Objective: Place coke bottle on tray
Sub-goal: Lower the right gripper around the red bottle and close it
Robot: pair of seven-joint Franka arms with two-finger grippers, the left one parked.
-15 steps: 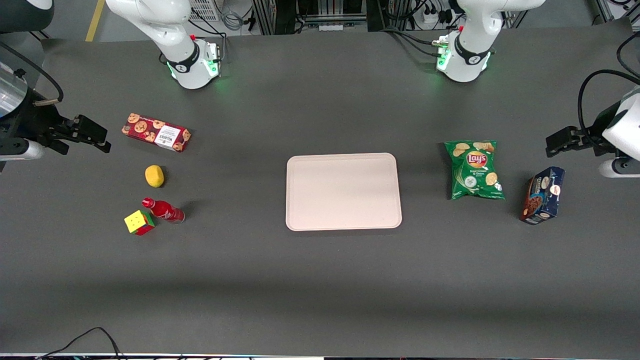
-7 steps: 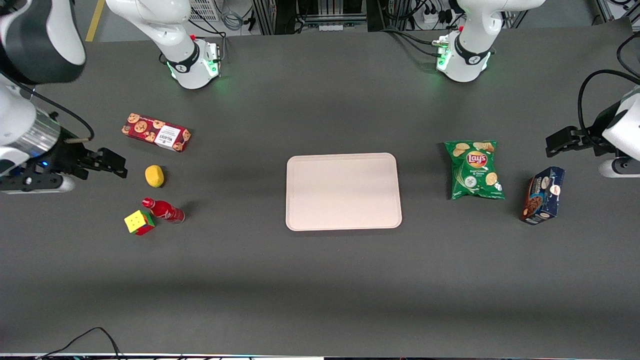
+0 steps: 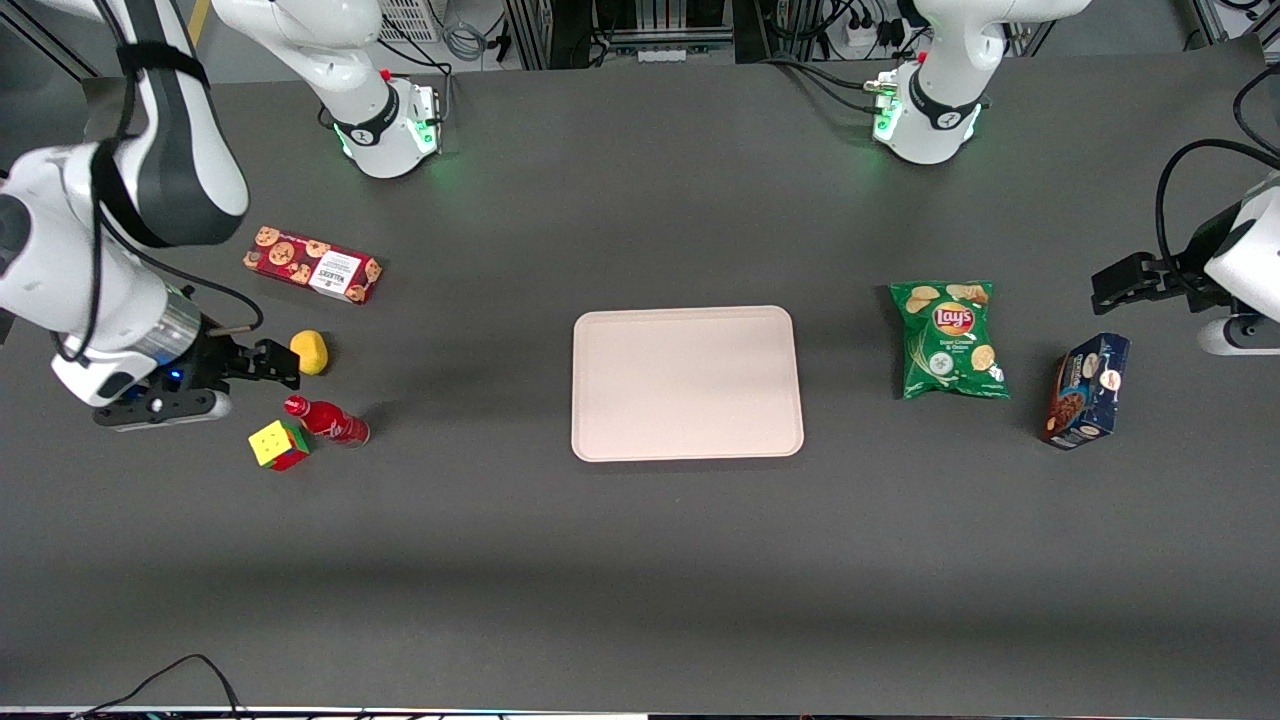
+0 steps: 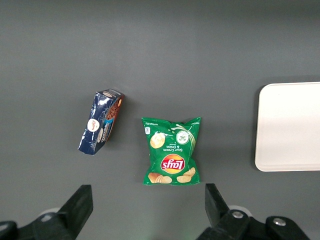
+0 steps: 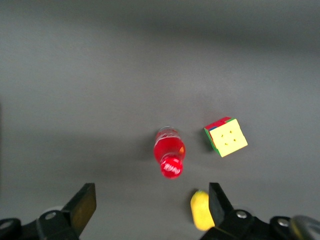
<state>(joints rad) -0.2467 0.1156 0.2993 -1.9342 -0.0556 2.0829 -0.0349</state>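
Bottle (image 3: pixel 328 421): upright on surface (image 3: pixel 640 560), touching cube (image 3: pixel 277 444). Gripper (image 3: pixel 282 364): above bottle, fingers (image 5: pixel 82 205) wide apart, empty. Tray (image 3: pixel 687 383): well apart.

Front overhead; wrist cameras downward — nearer the table (image 3: pixel 640 580)

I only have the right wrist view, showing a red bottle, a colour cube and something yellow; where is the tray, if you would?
Observer: The tray sits mid-table, toward the parked arm's end from the coke bottle, with nothing on it.
Operator: Thank you; where is the hand over the table?
Observer: The open hand hovers beside the lemon, farther from the front camera than the coke bottle.
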